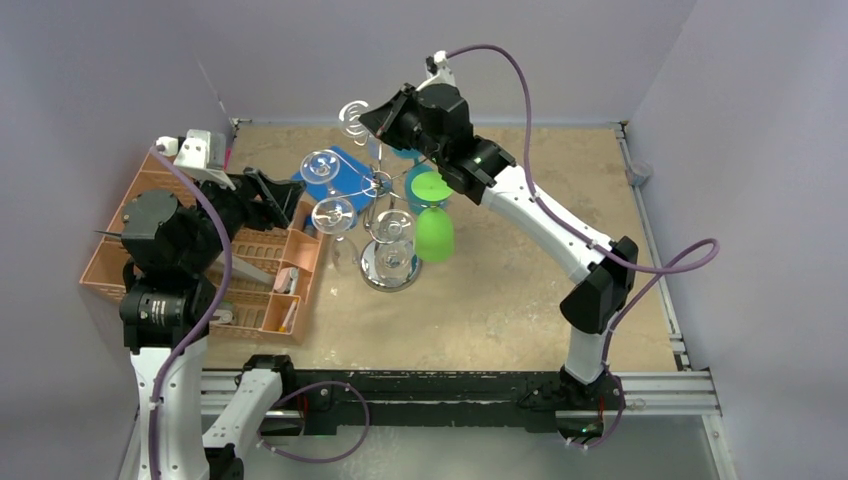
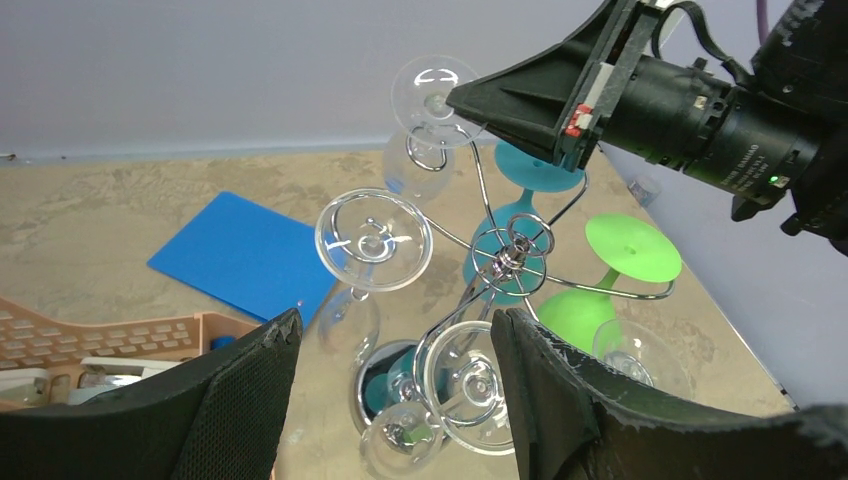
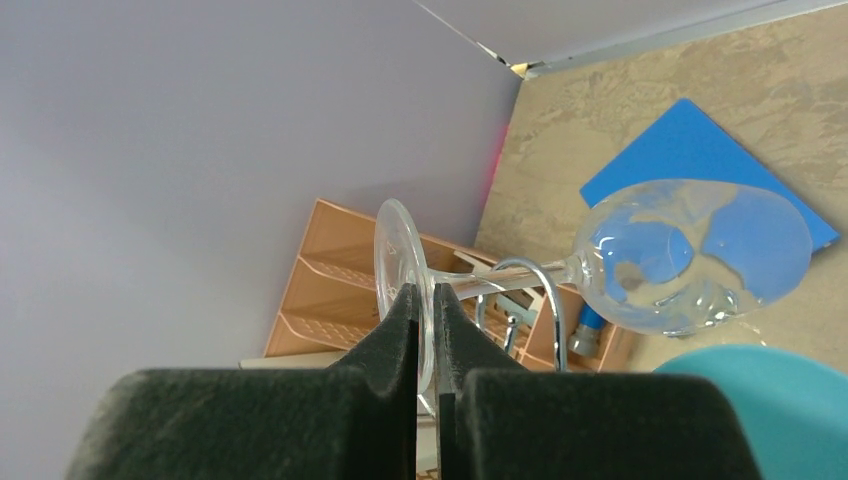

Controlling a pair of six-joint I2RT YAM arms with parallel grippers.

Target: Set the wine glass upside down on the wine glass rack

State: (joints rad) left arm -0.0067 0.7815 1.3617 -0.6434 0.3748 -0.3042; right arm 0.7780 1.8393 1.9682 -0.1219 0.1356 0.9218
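Your right gripper (image 3: 426, 300), jaws clamped, pinched the light, slippery, fragile wine glass (image 3: 690, 255) by its foot rim, at eleven o'clock of the wine glass rack (image 2: 512, 258). The left gripper (image 2: 395, 330) jaws stood apart.

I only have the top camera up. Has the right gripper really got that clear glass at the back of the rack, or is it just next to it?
Observer: Yes. The right wrist view shows the right gripper shut on the wine glass, pinching the rim of its foot.
Operator: Is it hanging yet?
Observer: The left wrist view shows the foot above a scroll arm of the wine glass rack, with the bowl below it.
Operator: And the left gripper?
Observer: Open, holding nothing.
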